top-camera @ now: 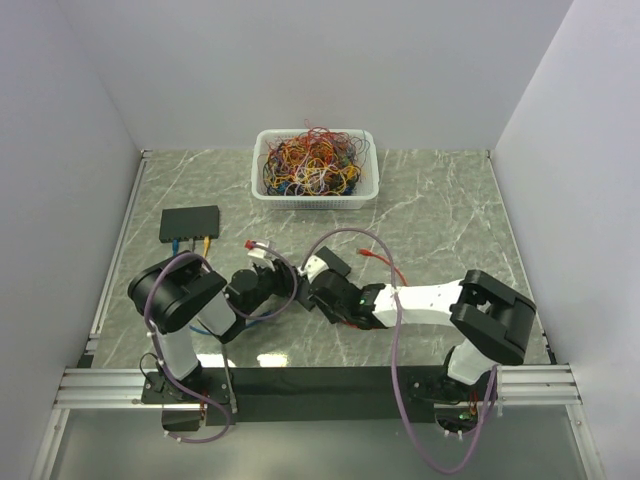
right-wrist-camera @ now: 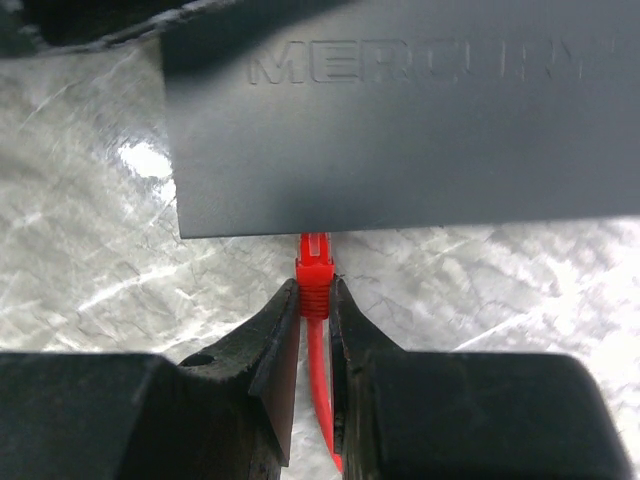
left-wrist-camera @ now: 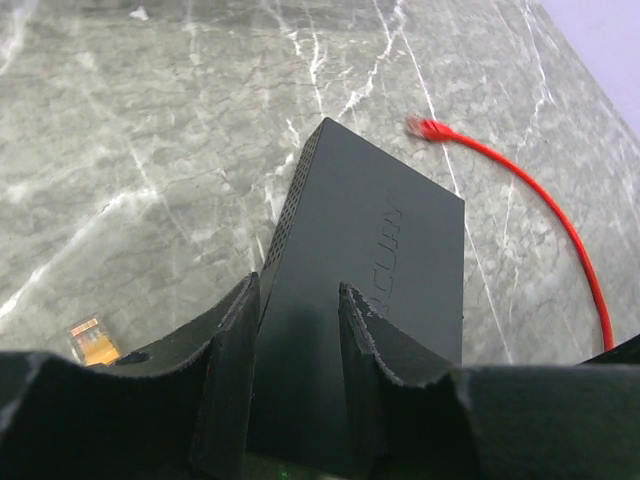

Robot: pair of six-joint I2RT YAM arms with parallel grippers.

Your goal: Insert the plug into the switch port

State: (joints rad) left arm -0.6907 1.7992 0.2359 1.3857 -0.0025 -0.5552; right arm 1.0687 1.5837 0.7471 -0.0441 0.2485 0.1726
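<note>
**Plug held at the edge of the switch, both arms engaged**

A grey marbled table (top-camera: 440,200) sits between plain white walls (top-camera: 300,60). A white basket (top-camera: 372,165) heaped with tangled coloured wires stands at its far edge. A black box (top-camera: 190,222) lies at the back left with blue and yellow leads in its near side. The two arms meet over the middle of the table.

The left end effector (left-wrist-camera: 298,290) is clamped on the switch (left-wrist-camera: 380,210), one finger on each side of the dark case, which reaches away from the wrist and shows embossed lettering on top. Past the switch, a loose red cable (left-wrist-camera: 560,220) curves over the marble and ends in a connector lying well clear of the case. A small orange connector (left-wrist-camera: 88,340) lies on the table just left of the fingers.

The right end effector (right-wrist-camera: 313,295) pinches the plug (right-wrist-camera: 313,270), its two fingers pressed against the ribbed red body from both sides. The red lead (right-wrist-camera: 320,400) trails back between them. The nose of the plug meets the near edge of the switch and disappears beneath it. The port is hidden by the case, so how far the plug has entered cannot be told.
</note>
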